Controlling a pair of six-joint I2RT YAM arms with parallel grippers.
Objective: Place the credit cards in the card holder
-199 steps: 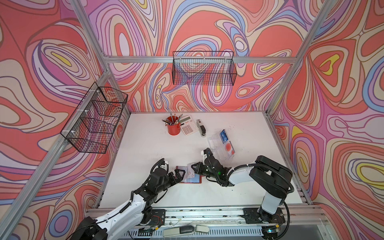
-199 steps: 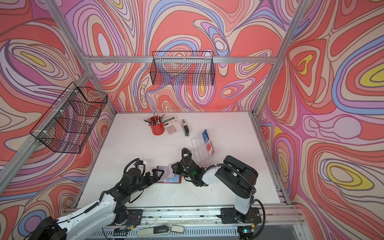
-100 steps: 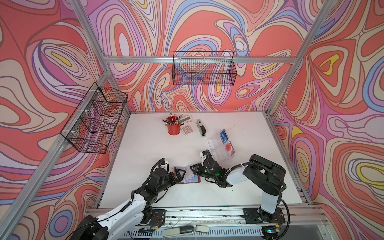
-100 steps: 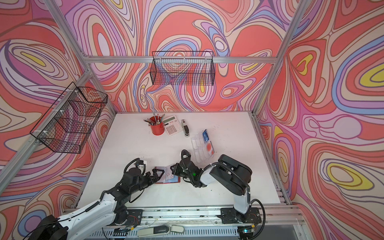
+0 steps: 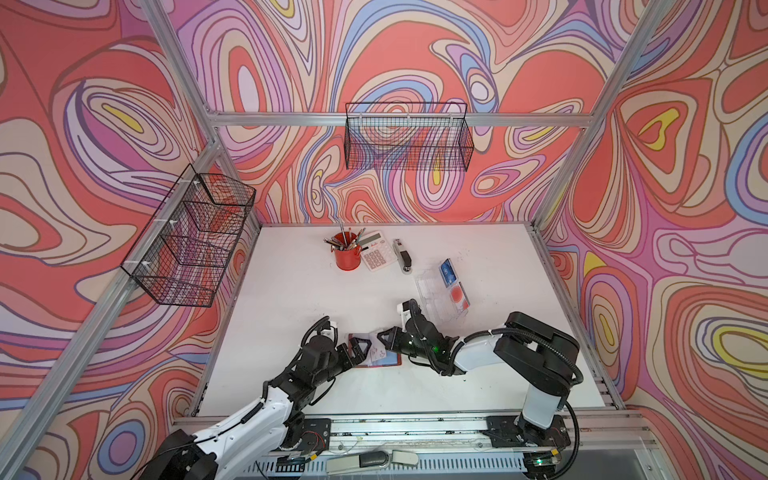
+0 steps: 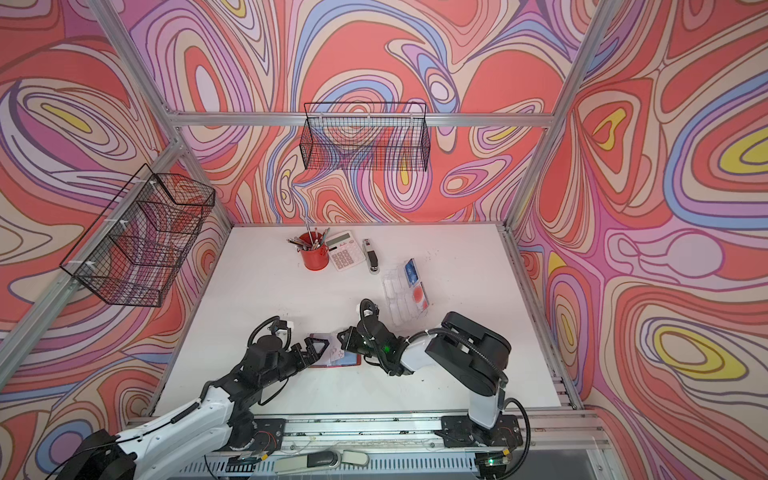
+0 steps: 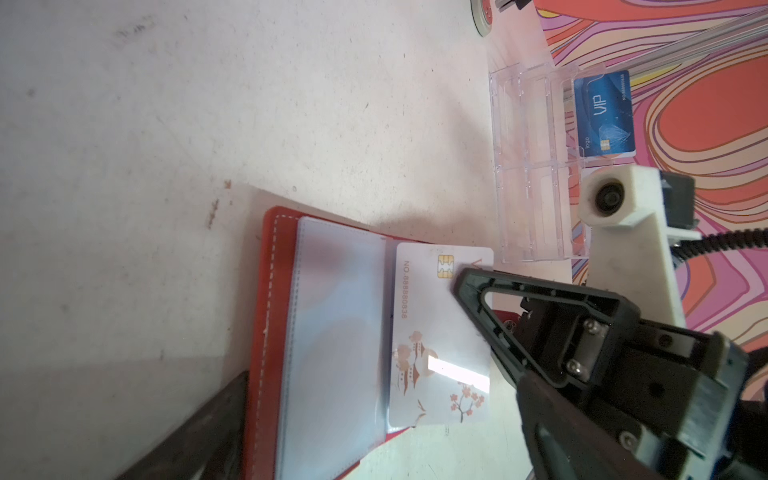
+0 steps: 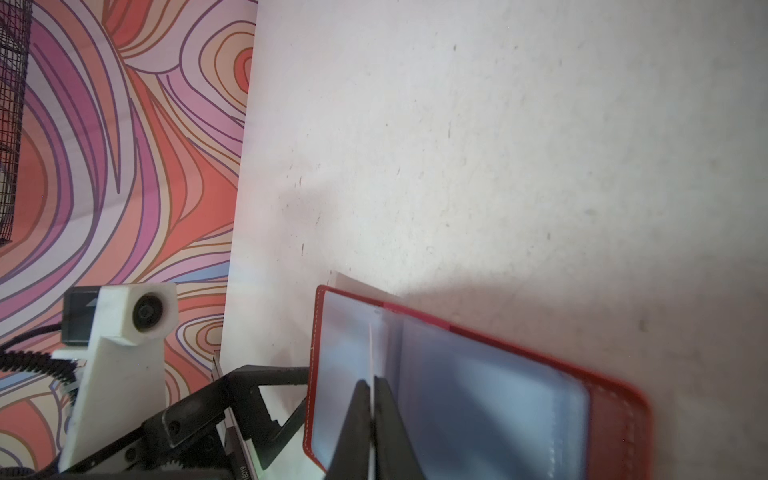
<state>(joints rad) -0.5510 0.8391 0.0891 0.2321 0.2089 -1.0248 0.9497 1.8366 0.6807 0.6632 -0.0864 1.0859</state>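
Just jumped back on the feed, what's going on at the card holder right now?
The right gripper is shut on a pale card, holding it on edge over the open red card holder. The left gripper sits open at the holder's edge. A blue card and a red-circle card lie in the clear tray.

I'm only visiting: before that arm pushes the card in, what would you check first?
1. Right gripper shut on the pale card: ok.
2. Card holder lying open, clear sleeves showing: ok.
3. Pale card's edge already inside a sleeve: cannot tell.
4. Left gripper steadying the card holder: cannot tell; it is open at the card holder's edge.
5. More cards waiting in the clear tray: ok, a blue card and a red-circle card.
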